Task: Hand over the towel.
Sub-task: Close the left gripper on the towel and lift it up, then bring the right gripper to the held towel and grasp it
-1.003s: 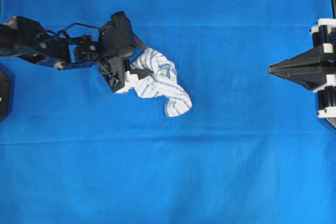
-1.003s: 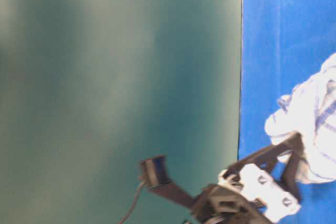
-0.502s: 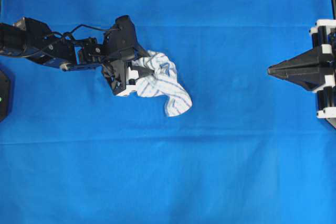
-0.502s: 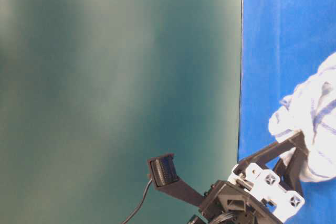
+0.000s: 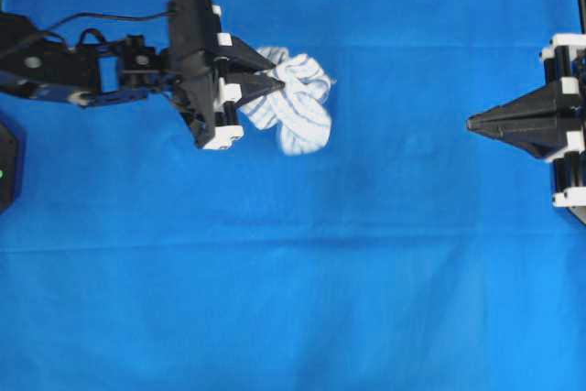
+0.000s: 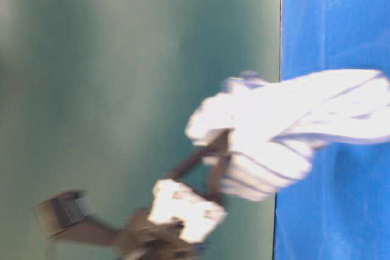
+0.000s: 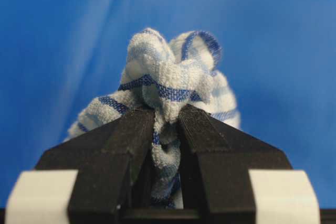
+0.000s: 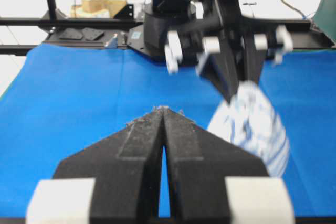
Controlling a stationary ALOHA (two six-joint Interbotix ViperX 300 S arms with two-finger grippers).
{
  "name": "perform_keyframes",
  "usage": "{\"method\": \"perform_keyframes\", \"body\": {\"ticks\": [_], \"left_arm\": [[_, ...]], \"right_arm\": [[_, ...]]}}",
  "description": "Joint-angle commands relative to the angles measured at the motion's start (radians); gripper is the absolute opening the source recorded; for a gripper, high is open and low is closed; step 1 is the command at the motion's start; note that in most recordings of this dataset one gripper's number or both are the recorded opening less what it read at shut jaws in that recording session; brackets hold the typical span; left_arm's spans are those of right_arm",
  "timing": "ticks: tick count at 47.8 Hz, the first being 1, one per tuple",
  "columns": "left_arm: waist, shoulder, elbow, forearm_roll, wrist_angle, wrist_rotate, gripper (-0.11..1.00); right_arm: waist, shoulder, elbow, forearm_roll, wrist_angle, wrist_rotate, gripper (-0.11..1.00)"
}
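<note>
The towel (image 5: pixel 295 104), white w/ thin blue stripes, hangs bunched up in the air over the blue sheet (image 5: pixel 293 281) on the bench, at the upper left in the overhead view. The left tool (image 5: pixel 267 76) pinches it tight; the wrist view shows cloth squeezed between the two black fingers (image 7: pixel 118 150). The rest of the towel droops down & looks blurry. The right tool (image 5: pixel 472 121) sits far off at the right edge, fingers pressed together, holding nothing.
</note>
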Motion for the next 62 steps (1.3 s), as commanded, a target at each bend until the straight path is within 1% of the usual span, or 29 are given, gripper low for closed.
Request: {"method": "perform_keyframes", "body": {"ticks": [1,10,16,31,41,47,49,53,58,60,62], "left_arm": [[-0.020,-0.075,-0.025,0.000,-0.015,0.000,0.07],[-0.061,-0.167,-0.026,0.000,-0.049,0.000,0.07],[-0.080,-0.201,-0.025,0.002,-0.057,0.002,0.07],[-0.081,-0.196,-0.029,0.002,-0.051,0.000,0.07],[-0.083,-0.196,-0.031,0.002,-0.052,0.000,0.07],[-0.081,-0.195,-0.031,0.002,-0.051,0.000,0.07],[-0.081,-0.196,-0.031,0.002,-0.052,0.000,0.07],[-0.083,-0.196,-0.031,0.002,-0.051,0.000,0.07],[-0.086,-0.195,-0.029,0.002,-0.051,-0.002,0.07],[-0.086,-0.195,-0.031,0.002,-0.051,-0.002,0.07],[-0.089,-0.195,-0.031,0.002,-0.051,-0.002,0.07]], "right_arm": [[-0.002,0.006,-0.026,0.000,-0.005,-0.002,0.00],[-0.002,0.006,-0.026,0.000,-0.005,-0.002,0.00],[-0.002,0.006,-0.026,0.000,-0.005,0.002,0.00],[-0.002,0.020,-0.032,0.005,-0.012,0.015,0.00],[-0.002,0.095,-0.075,0.005,-0.046,0.015,0.00],[-0.011,0.183,-0.123,0.005,-0.066,0.015,0.01],[-0.018,0.225,-0.146,0.005,-0.071,0.015,0.07],[-0.031,0.302,-0.186,0.006,-0.086,0.015,0.33],[-0.035,0.408,-0.242,0.006,-0.126,0.015,0.62],[-0.038,0.448,-0.272,0.008,-0.133,0.015,0.69],[-0.044,0.500,-0.307,0.009,-0.143,0.015,0.72]]}}
